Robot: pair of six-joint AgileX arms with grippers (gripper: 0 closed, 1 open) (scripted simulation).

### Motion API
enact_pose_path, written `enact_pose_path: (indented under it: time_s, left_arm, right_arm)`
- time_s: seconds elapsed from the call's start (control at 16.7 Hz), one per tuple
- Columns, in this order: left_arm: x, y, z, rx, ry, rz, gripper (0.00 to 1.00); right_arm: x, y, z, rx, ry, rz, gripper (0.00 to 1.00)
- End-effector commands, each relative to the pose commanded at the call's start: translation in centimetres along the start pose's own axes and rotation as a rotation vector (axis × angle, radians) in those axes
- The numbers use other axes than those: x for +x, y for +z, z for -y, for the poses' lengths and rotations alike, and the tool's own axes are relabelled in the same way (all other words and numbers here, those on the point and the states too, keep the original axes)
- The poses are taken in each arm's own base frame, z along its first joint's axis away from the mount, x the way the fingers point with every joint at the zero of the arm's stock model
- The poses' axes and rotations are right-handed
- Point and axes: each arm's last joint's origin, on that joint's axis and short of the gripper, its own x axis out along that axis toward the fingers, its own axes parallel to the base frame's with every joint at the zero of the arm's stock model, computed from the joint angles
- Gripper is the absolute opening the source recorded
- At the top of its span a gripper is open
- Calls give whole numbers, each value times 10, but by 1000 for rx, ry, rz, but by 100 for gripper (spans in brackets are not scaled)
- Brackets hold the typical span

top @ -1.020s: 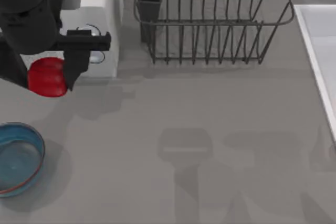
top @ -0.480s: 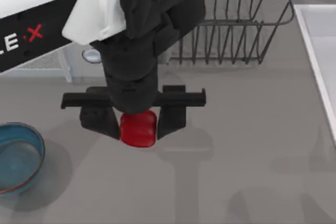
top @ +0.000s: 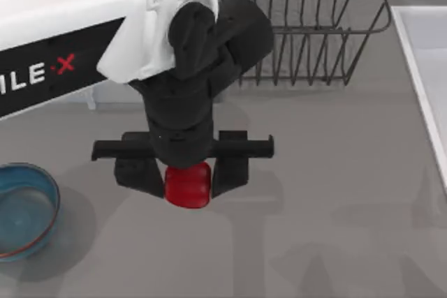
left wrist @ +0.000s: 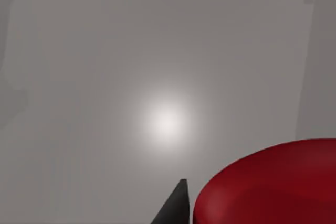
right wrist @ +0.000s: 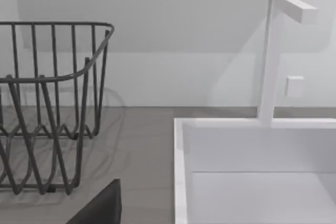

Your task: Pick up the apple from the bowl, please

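Red apple (top: 187,186) is pinched between the fingers of the left gripper (top: 183,176), held above the bare table (top: 335,172) near its middle, well apart from the blue bowl (top: 21,211) at the table's left edge. Risk, in my judgement: grip covers little of the glossy fruit, so a jolt could let it slip. Bowl looks empty; wire dish rack (top: 307,26) at back also empty. Right gripper: empty.

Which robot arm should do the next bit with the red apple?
The left arm, I think. Its gripper is shut on the apple, out over the table, with the bowl off at the left edge. The right gripper is over by the rack and sink.
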Motion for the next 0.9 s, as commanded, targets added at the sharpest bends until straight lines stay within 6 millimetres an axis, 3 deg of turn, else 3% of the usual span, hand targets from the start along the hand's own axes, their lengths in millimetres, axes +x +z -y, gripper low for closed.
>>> enact_pose_path:
  time_s: [0.42, 0.72, 0.9]
  left_arm:
    - [77, -2, -1, 1, -4, 3, 0]
    - [80, -3, -1, 1, -2, 1, 0]
    - [80, -3, -1, 1, -2, 1, 23]
  right_arm:
    - [0, 0, 0, 0, 0, 0, 100]
    - [0, 0, 0, 0, 0, 0, 100]
    - [0, 0, 0, 0, 0, 0, 100]
